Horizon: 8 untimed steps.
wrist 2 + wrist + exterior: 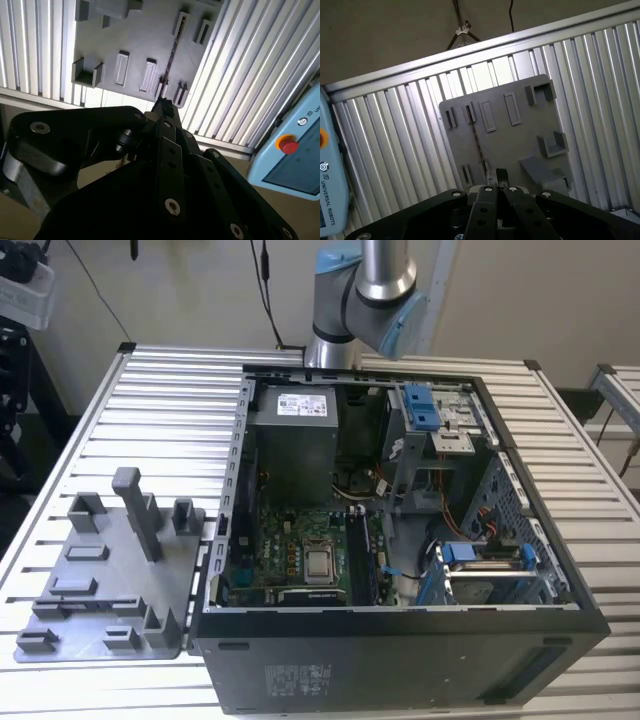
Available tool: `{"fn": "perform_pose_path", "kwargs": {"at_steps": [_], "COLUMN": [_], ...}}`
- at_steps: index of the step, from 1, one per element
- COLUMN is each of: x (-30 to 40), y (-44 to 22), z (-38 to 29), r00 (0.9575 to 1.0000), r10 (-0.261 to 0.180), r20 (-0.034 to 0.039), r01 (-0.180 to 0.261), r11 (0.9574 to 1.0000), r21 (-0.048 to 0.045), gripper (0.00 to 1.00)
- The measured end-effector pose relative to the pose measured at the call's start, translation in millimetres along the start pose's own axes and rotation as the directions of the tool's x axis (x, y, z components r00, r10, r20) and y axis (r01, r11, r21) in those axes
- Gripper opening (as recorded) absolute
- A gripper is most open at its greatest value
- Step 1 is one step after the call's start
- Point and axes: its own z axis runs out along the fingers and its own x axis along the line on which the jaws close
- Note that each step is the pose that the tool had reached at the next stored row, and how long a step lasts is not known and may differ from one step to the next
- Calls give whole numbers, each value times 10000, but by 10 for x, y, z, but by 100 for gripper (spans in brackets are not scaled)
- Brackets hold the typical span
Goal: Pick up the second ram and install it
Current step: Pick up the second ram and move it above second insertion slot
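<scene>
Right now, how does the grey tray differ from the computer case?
The grey tray is light, flat and open, with upright posts; the computer case is black, walled and packed with boards and cables. The tray is smaller than the case. Both lie on the slatted table.

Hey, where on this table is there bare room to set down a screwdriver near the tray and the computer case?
Widest bare patch: slatted table between the grey tray and the far edge, on the exterior view's left of the computer case. A narrower strip lies on that view's right of the case. Inside the case is crowded.
</scene>
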Motion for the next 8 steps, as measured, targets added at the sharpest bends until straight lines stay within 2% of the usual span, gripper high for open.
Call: {"fn": "perform_pose_path", "kwargs": {"at_steps": [4,7,8], "x": [0,0,0], "y": [0,0,0], "z": [0,0,0], "r00": [10000,10000,10000], "r10": [-5,-9,-10], "r20": [1,0,1], "r01": [5,9,10], "r11": [10000,10000,10000], "r21": [0,0,0], "gripper": [12,30,30]}}
